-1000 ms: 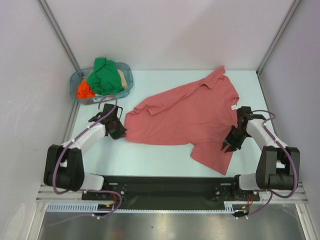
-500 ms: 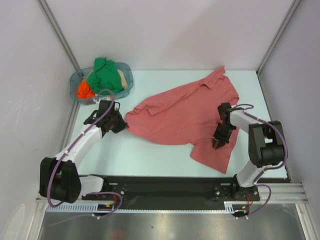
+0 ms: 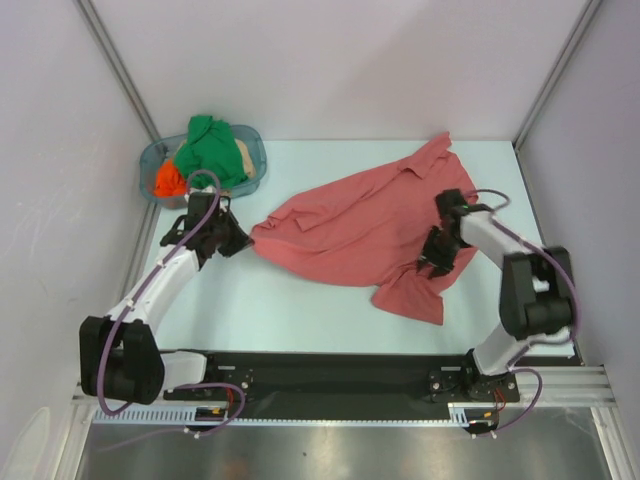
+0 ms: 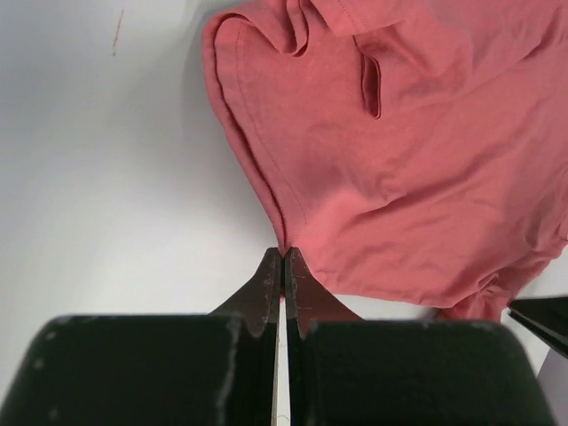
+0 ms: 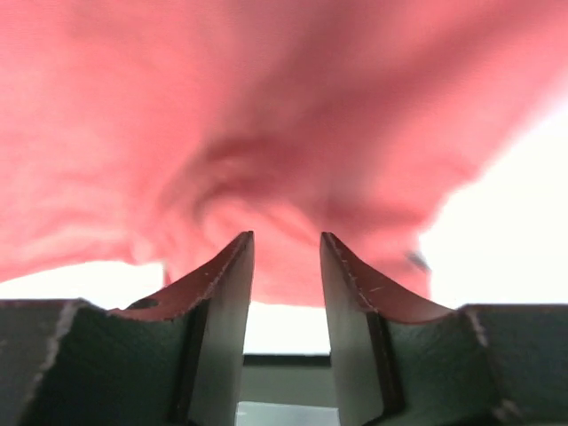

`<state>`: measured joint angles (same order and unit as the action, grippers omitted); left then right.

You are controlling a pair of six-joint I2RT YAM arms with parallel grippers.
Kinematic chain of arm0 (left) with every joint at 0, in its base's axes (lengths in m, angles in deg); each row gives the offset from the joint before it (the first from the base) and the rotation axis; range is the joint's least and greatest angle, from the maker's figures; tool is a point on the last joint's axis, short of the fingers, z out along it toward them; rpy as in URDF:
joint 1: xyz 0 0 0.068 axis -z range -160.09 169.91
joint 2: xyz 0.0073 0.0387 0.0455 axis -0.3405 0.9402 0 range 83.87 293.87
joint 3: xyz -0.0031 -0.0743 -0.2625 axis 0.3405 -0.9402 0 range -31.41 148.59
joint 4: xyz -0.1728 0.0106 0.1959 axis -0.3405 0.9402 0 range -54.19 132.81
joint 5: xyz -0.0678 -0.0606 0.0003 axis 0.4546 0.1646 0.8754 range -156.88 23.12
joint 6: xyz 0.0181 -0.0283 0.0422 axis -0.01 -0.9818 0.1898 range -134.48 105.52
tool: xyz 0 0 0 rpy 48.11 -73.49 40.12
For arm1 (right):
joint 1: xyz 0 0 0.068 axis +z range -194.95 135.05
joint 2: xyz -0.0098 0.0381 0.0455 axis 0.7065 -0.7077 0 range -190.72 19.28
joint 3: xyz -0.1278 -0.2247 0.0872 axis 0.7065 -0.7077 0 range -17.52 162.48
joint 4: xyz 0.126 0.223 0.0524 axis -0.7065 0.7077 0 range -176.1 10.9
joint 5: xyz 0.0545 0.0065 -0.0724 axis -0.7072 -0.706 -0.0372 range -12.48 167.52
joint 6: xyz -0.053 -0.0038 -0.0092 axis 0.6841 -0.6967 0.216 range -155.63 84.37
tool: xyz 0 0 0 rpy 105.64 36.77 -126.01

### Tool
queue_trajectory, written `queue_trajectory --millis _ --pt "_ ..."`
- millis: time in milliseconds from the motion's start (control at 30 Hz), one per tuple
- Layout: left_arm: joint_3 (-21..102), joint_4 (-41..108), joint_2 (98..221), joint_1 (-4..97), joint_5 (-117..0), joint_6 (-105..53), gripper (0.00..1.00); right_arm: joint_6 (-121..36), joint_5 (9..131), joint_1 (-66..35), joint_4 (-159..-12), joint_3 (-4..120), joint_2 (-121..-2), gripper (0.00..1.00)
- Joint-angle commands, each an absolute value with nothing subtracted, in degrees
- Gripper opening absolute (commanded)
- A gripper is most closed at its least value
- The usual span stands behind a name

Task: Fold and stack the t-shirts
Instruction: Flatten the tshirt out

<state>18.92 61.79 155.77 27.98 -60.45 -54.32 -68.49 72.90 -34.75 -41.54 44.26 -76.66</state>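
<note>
Red tee (image 3: 350, 235) hauled left, R fingers (image 5: 226, 293) parted

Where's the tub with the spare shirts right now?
In the top view, the tub sits at the far left corner of the table, just beyond the left gripper and left of the salmon-red shirt.

The right gripper (image 3: 432, 262) has moved inward, bunching up the salmon-red t-shirt (image 3: 340, 225).
</note>
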Motion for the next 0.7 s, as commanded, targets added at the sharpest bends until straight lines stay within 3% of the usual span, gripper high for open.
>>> queue_trajectory --millis 0,200,667 --pt "20.3 59.2 155.8 27.6 -57.7 -52.8 0.01 -67.1 70.6 -41.6 -37.9 37.8 -64.0 0.42" --pt "18.6 57.6 155.8 27.6 -56.8 -53.0 0.0 -67.4 67.9 -44.5 -35.4 27.6 -53.7 0.32" --pt "18.9 57.5 155.9 27.6 -55.8 -53.0 0.0 -73.2 72.2 -45.3 -39.3 19.6 -56.6 0.34"
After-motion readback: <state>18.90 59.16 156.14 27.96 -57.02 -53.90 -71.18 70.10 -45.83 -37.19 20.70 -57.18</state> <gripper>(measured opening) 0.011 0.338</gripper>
